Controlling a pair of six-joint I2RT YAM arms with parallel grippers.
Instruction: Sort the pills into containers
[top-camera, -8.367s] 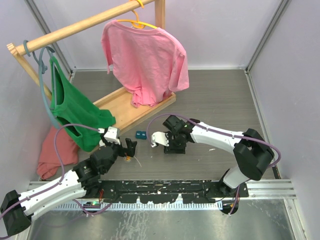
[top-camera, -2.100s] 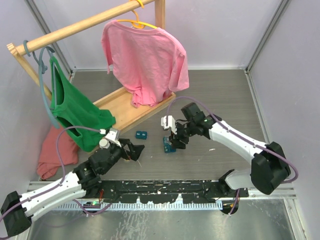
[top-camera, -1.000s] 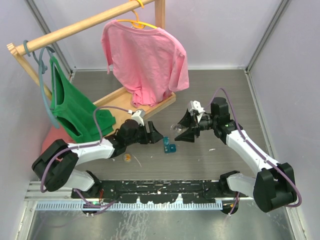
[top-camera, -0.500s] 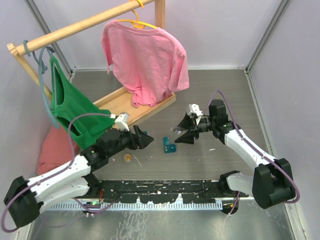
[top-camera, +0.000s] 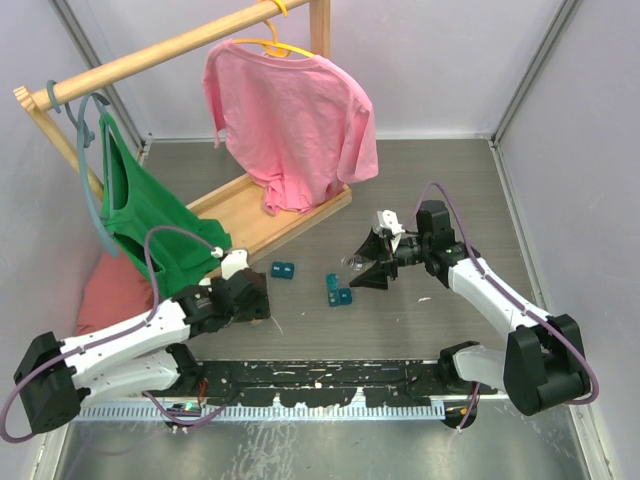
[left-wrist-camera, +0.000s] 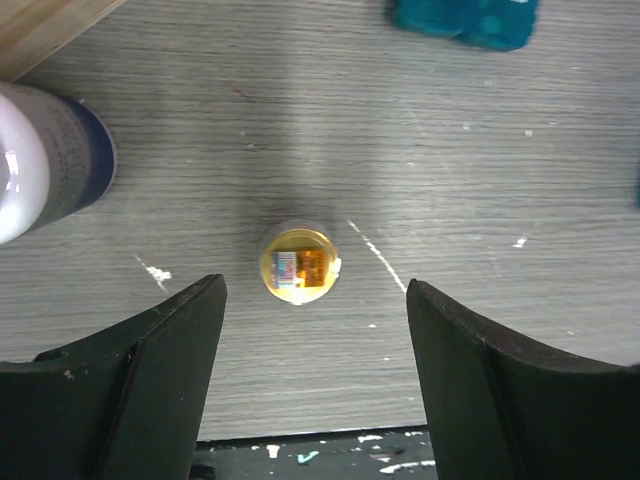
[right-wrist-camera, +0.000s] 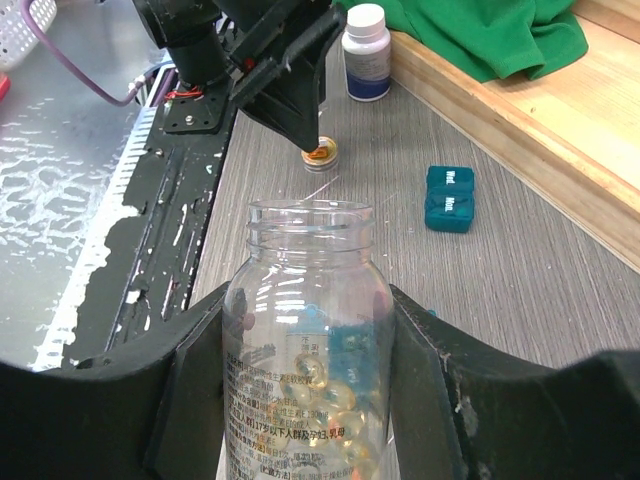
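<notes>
Two teal containers lie on the table, one (top-camera: 282, 269) left of the other (top-camera: 338, 291). The right wrist view shows one container (right-wrist-camera: 449, 198); the left wrist view shows one (left-wrist-camera: 465, 18) at its top edge. My right gripper (top-camera: 368, 270) (right-wrist-camera: 310, 295) is shut on an uncapped clear bottle (top-camera: 356, 263) (right-wrist-camera: 306, 330), tilted just right of the containers, with yellow capsule pills (right-wrist-camera: 345, 400) inside. My left gripper (top-camera: 256, 306) (left-wrist-camera: 314, 310) is open and empty, pointing down just above a small yellow cap (left-wrist-camera: 298, 265) (right-wrist-camera: 321, 155).
A white pill bottle with a blue band (left-wrist-camera: 40, 160) (right-wrist-camera: 366, 52) stands by the wooden base (top-camera: 250, 215) of the clothes rack. Pink (top-camera: 290, 120) and green (top-camera: 150, 220) shirts hang there. A black rail (top-camera: 330, 380) runs along the near edge.
My left gripper has pulled back from beside the containers, leftward and toward the near edge, and now hangs over the yellow cap. My right gripper still holds the bottle in nearly the same place.
</notes>
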